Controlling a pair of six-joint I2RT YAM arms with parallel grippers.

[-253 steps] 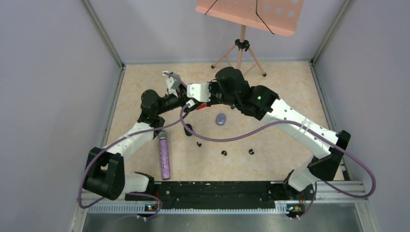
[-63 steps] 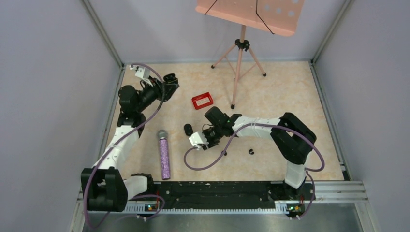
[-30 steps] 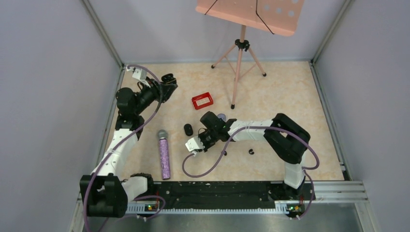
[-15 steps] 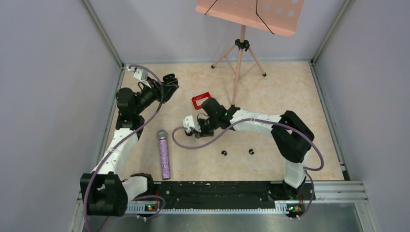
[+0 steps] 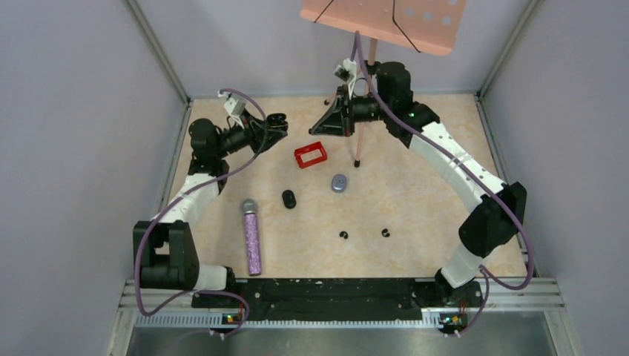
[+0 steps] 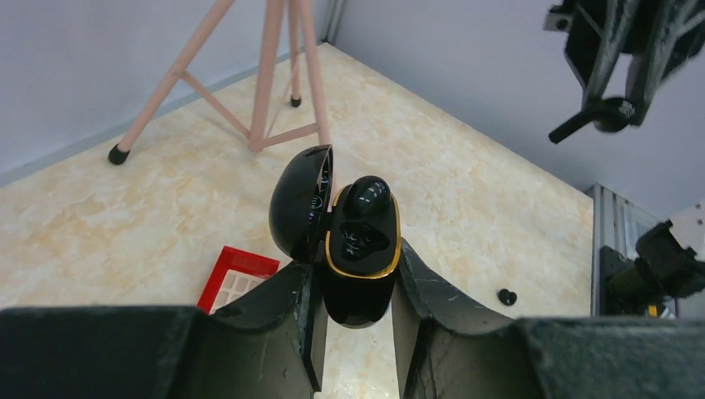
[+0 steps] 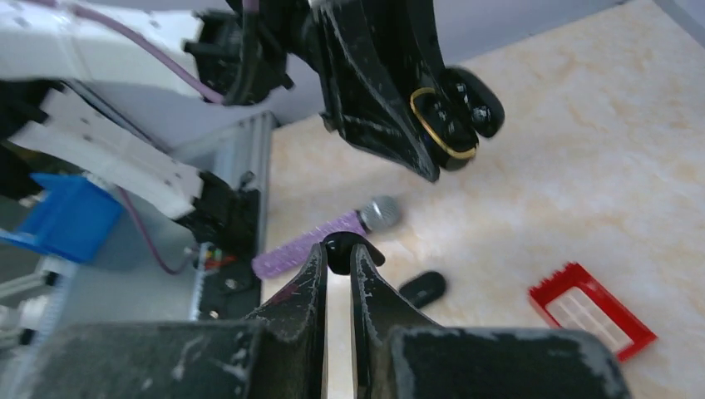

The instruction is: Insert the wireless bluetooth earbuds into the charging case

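While the left gripper point(image 6: 357, 278) clamps the open charging case point(image 6: 359, 245) aloft, the right gripper point(image 7: 337, 254) pinches one black earbud point(image 7: 340, 244) nearby — a thin hold. Any misaligned push could drop it.

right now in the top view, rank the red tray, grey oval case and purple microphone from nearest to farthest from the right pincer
From the right pincer:
1. red tray, back centre, right by it.
2. grey oval case, mid-table.
3. purple microphone, near left, clearly farthest.
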